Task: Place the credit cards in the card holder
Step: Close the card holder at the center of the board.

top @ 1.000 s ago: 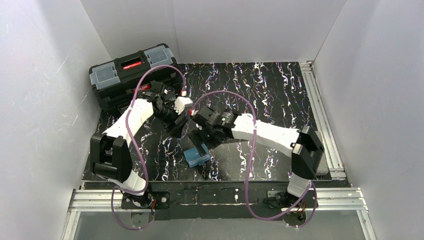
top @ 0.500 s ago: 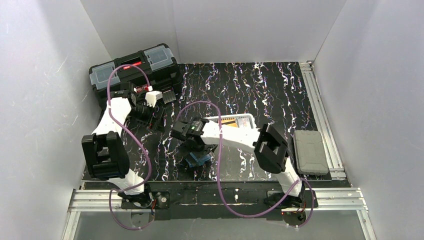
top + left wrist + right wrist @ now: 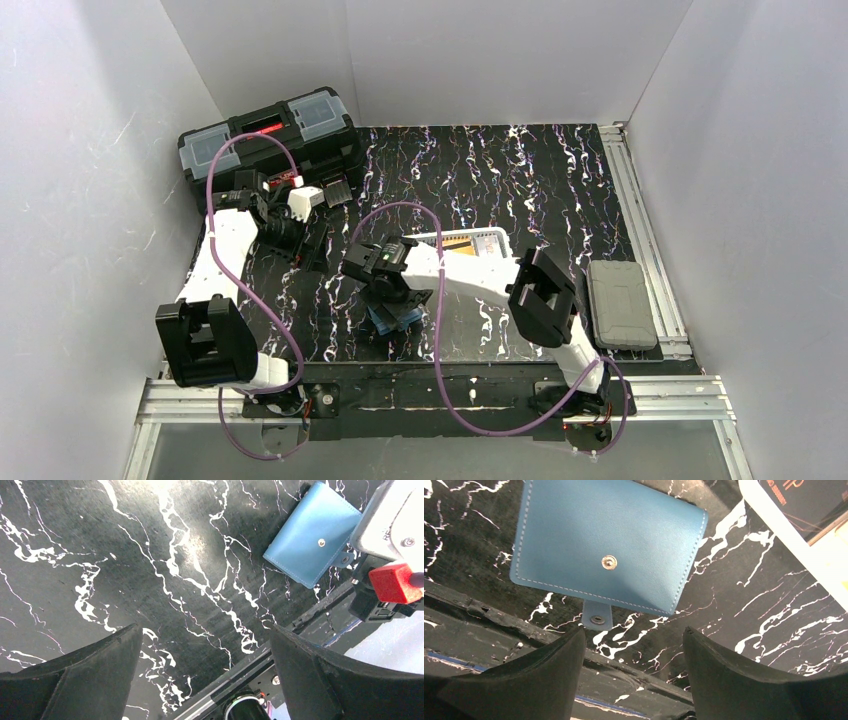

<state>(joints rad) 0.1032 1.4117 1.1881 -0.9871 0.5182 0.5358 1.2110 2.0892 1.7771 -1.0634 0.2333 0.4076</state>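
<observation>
The card holder (image 3: 609,550) lies folded flat near the table's (image 3: 560,180) near edge, its tab unsnapped. The right gripper (image 3: 633,632) hangs over it, jaws apart and empty. The left gripper (image 3: 205,630), spread wide, hovers toward the left edge, near the toolbox (image 3: 265,140).

White arms (image 3: 470,266), black joints (image 3: 540,297), purple cables (image 3: 436,340)
</observation>
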